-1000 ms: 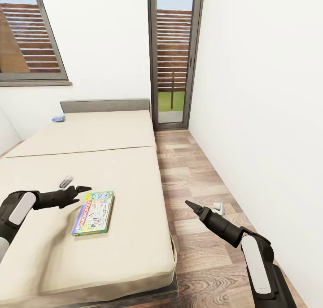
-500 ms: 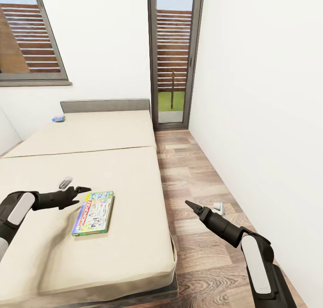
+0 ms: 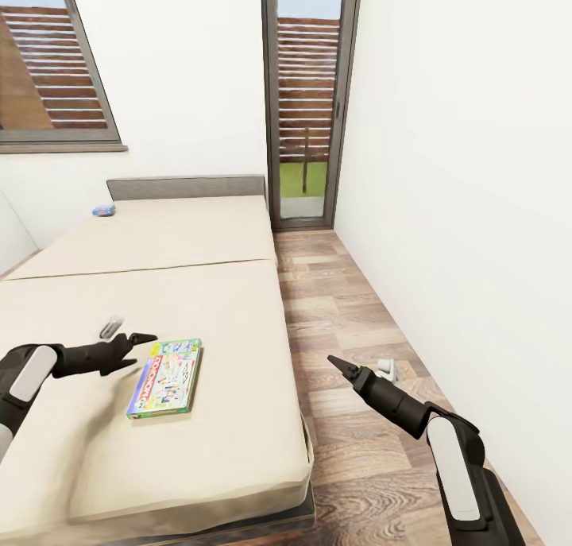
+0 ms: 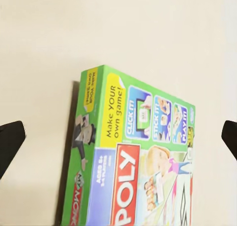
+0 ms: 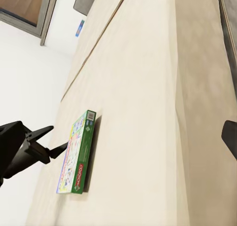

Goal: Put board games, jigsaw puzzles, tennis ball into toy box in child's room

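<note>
A green board game (image 3: pixel 165 377) lies flat on the beige bed (image 3: pixel 199 240), near its right edge. My left gripper (image 3: pixel 131 332) hovers just left of the box's far corner, open and empty. In the left wrist view the green box (image 4: pixel 143 162) sits between the spread fingertips (image 4: pixel 11 139). A small blue board game (image 3: pixel 104 210) rests by the grey headboard (image 3: pixel 187 187). My right gripper (image 3: pixel 359 364) hangs open over the floor beside the bed, holding nothing. The right wrist view looks across the mattress at the green box (image 5: pixel 79 157), the left gripper (image 5: pixel 57 138) and the blue box (image 5: pixel 80 27).
A strip of wooden floor (image 3: pixel 349 307) runs between the bed and the white right wall (image 3: pixel 469 172). A tall glass door (image 3: pixel 307 101) stands at the far end. A window (image 3: pixel 48 61) is set in the far wall to the left of the headboard, higher up.
My left gripper has drawn back slightly to the left and down, a little away from the green box. The right arm and the boxes have stayed put.
</note>
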Robot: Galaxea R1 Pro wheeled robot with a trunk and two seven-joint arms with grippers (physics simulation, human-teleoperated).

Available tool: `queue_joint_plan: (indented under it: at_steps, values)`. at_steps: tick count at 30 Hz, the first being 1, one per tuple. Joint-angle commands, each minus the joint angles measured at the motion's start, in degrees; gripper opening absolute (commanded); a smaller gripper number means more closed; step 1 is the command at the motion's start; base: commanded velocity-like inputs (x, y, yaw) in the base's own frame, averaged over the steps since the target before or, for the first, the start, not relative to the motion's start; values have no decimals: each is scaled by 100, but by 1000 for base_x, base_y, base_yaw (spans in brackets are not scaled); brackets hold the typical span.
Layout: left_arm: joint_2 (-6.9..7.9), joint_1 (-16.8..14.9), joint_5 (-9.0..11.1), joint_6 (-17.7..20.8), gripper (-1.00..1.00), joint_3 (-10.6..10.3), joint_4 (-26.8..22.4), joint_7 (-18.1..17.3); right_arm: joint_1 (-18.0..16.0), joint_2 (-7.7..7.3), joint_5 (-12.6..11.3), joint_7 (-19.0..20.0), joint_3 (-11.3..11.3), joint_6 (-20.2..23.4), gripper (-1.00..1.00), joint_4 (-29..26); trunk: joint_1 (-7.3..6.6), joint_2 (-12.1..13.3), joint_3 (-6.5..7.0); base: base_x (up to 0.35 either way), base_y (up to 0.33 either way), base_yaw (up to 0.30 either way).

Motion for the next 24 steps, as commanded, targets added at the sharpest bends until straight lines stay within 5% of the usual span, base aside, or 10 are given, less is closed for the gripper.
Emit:
queue_joint_plan:
  at_steps: [1, 24]
  values:
    - [-2, -3, -36, 29, 100, 21, 10, -36, -5, 6, 12, 28, -10, 39, 100, -2, -1, -2, -5, 0, 0, 0]
    - [-25, -2, -49, 35, 100, 39, 242, -1, -5, -1, 29, 28, 104, 39, 100, -2, -1, -2, -5, 0, 0, 0]
